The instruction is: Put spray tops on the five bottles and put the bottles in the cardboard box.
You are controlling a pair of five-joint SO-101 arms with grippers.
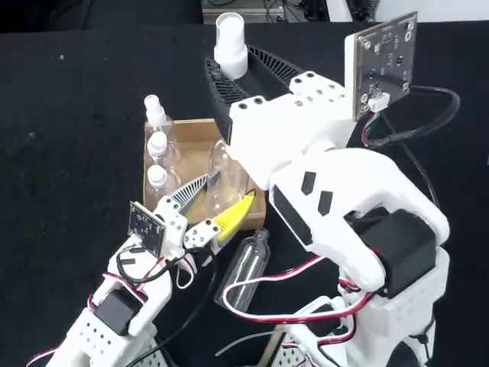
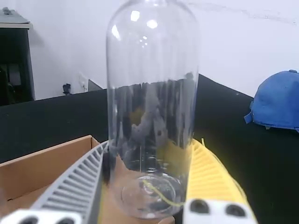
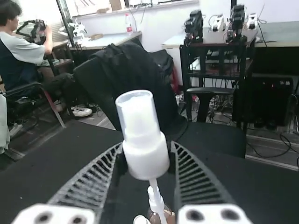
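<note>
Both clenched: left gripper on clear bottle at cardboard box's front edge, right gripper on spray top. Centre the tube before you lower.

Black table spans the high view's left and top, with cables at the upper edge. A white wall stands behind a blue cap. A jacket-draped chair sits beside a black rack.

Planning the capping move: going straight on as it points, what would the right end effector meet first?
Looks free: beyond the spray top held by the right end effector lies black table, though depth is unclear.
</note>
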